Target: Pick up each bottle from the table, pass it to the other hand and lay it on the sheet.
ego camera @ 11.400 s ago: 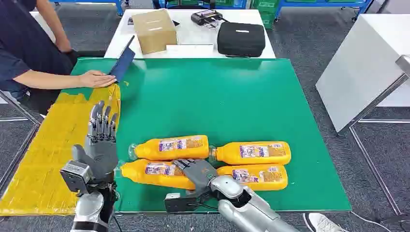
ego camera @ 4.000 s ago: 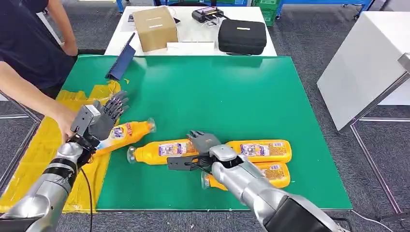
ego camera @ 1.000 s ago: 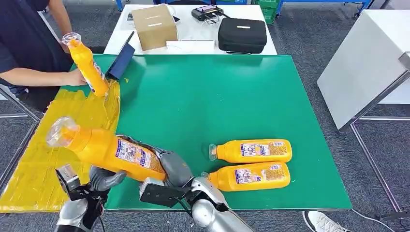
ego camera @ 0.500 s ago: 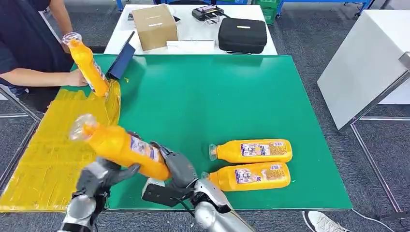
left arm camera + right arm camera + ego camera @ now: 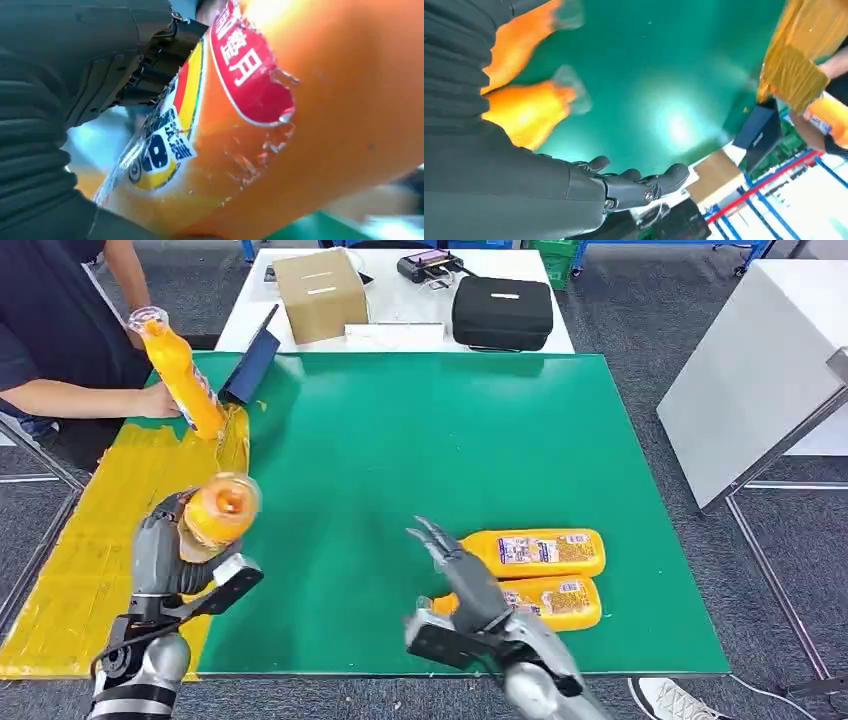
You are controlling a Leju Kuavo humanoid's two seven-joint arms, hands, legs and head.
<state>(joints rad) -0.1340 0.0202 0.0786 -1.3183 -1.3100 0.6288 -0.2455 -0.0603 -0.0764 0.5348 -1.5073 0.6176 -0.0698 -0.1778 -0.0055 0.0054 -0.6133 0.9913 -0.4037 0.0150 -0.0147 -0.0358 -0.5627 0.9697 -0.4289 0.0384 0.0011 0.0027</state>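
My left hand (image 5: pixel 160 552) grips an orange juice bottle (image 5: pixel 218 510) above the green mat's left edge, its clear cap end turned toward the camera. The left wrist view shows the labelled bottle (image 5: pixel 300 125) close up, with my dark fingers (image 5: pixel 130 60) wrapped round it. My right hand (image 5: pixel 462 575) is open with fingers spread, just left of two more orange bottles (image 5: pixel 535 552) (image 5: pixel 550 602) lying side by side near the front edge. From the right wrist, my open hand (image 5: pixel 634 189) hovers over the mat with both bottles (image 5: pixel 526 112) blurred behind it. The yellow sheet (image 5: pixel 80 570) lies at the left.
A person at the far left holds another orange bottle (image 5: pixel 180 375) upright on the sheet's far end. A dark blue folder (image 5: pixel 250 370) stands at the mat's back left. A cardboard box (image 5: pixel 320 300) and a black case (image 5: pixel 500 312) sit on the white table behind.
The bottle has gone from my right hand into my left, which has swung it so the cap faces the camera. My right hand let go and moved right toward the two lying bottles.
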